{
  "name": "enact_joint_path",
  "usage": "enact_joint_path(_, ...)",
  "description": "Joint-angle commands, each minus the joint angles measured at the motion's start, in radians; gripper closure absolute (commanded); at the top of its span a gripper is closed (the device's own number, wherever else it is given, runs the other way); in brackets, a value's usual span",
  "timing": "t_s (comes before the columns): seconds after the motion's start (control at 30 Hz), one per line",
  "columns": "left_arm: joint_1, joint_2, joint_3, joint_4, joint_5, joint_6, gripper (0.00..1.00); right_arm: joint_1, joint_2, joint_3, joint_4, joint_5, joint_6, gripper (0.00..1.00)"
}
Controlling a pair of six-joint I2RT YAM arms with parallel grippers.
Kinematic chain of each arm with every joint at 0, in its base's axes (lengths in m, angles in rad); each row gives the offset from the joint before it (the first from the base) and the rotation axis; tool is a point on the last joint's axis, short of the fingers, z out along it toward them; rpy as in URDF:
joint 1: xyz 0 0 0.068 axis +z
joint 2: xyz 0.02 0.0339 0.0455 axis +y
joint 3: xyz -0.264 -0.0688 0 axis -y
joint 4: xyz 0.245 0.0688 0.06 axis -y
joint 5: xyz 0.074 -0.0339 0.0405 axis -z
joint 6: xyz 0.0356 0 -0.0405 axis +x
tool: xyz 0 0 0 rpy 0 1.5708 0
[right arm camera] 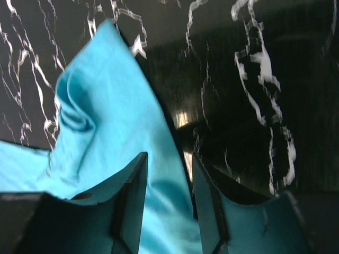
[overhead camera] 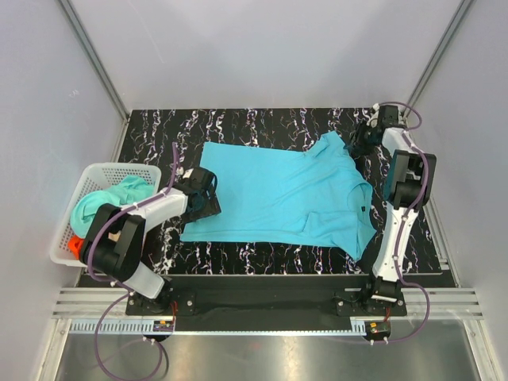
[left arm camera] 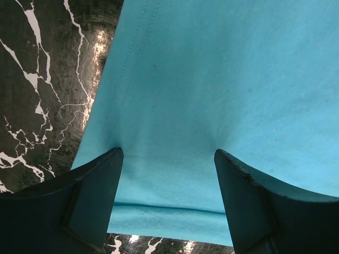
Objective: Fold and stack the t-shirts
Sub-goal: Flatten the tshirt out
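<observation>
The bright cyan cloth t-shirt (overhead camera: 286,194) lay spread mid-frame on the black marbled table (overhead camera: 238,123). The left claw (left arm camera: 168,159) stood wide open over its left hem; the right claw (right arm camera: 167,166) was closing on its upper-right sleeve.

White arms (overhead camera: 397,230), black joints, purple cables (overhead camera: 99,238).

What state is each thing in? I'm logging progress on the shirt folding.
cyan t-shirt: spread flat, unfolded, one sleeve raised.
mint-teal t-shirt: crumpled in basket.
orange-red t-shirt: in basket, mostly hidden.
basket: upright, left of the table.
left gripper: open over the hem.
right gripper: closing on the sleeve.
</observation>
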Motion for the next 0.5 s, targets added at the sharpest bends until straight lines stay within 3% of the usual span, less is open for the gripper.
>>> enact_joint_path(0.0, -0.004, 0.016, 0.015, -0.011, -0.054, -0.016, 0.23, 0.000, 0.099, 0.169, -0.058, -0.064, -0.044, 0.55)
enact_joint_path(0.1, -0.004, 0.027, 0.027, -0.036, -0.080, -0.030, 0.23, 0.002, 0.186, 0.305, -0.113, -0.078, -0.050, 0.67)
enact_joint_path(0.13, -0.004, 0.031, 0.030, -0.039, -0.083, -0.028, 0.23, 0.002, 0.203, 0.333, -0.129, -0.077, -0.052, 0.81)
enact_joint_path(0.2, -0.004, 0.034, 0.032, -0.040, -0.094, -0.039, 0.23, 0.002, 0.239, 0.393, -0.114, -0.078, -0.061, 0.99)
enact_joint_path(0.37, -0.001, 0.050, 0.053, -0.022, -0.067, -0.089, 0.22, 0.004, 0.279, 0.465, 0.003, -0.158, -0.087, 1.00)
enact_joint_path(0.47, -0.002, 0.057, 0.069, -0.002, -0.047, -0.105, 0.22, 0.008, 0.340, 0.601, -0.035, -0.182, -0.084, 1.00)
